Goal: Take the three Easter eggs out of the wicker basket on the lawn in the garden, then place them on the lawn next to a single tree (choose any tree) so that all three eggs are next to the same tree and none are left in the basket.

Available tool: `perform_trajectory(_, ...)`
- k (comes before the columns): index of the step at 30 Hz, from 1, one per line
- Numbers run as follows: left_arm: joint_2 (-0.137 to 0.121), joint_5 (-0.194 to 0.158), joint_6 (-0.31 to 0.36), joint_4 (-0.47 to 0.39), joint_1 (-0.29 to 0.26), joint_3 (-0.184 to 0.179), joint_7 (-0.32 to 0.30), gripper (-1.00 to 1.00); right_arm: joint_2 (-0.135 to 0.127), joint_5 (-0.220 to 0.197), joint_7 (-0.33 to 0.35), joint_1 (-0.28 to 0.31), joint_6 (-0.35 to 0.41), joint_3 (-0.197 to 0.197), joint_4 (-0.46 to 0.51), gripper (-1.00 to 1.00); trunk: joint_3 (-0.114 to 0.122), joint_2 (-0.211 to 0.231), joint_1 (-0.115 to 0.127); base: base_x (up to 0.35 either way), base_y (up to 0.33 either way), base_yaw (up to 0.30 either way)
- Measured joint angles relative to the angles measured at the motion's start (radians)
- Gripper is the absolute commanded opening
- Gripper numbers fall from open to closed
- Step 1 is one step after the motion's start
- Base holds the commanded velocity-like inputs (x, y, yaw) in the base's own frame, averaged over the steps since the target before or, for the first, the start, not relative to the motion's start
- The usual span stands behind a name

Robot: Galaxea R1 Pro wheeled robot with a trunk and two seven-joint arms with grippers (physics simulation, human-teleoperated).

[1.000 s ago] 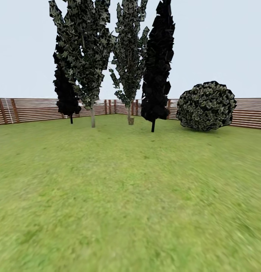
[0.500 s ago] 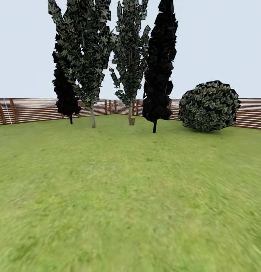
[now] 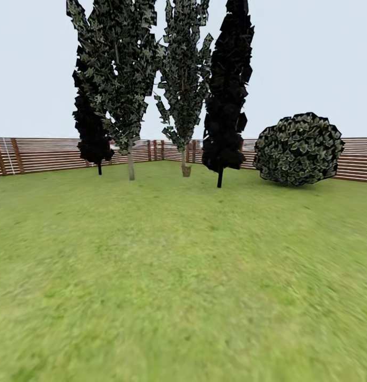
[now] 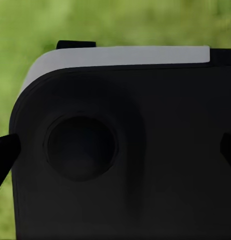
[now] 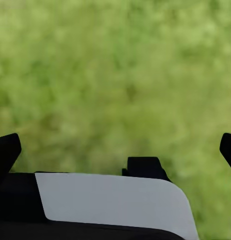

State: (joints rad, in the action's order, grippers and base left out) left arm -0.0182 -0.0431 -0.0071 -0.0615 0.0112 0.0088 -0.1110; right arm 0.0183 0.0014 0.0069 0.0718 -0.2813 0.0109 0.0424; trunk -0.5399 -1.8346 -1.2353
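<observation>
Lawn (image 3: 183,276) spreads from near to the far slat fence (image 3: 40,154). Pale-trunk tree (image 3: 130,159) stands far left of centre, black conifer (image 3: 226,90) right of it, round bush (image 3: 298,149) far right. Left gripper (image 4: 115,150) and right gripper (image 5: 115,147) fingertips sit wide apart over grass, holding nothing.

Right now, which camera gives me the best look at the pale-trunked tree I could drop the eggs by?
The head view: the tree stands with its top cut off by the view's upper edge, slim pale trunk and leaf clumps, on the lawn before the fence. The left wrist view shows blurred grass behind a dark robot housing; the right wrist view shows blurred grass.
</observation>
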Motion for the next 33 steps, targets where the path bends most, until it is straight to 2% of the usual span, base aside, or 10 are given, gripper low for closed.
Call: perform_trajectory(33,0.000,0.000,0.000,0.000,0.001,0.001,0.001,1.00,0.000,0.000,0.000,0.000,0.000,0.000,0.000,1.00,0.000,0.000,0.000,0.334,0.127,0.000)
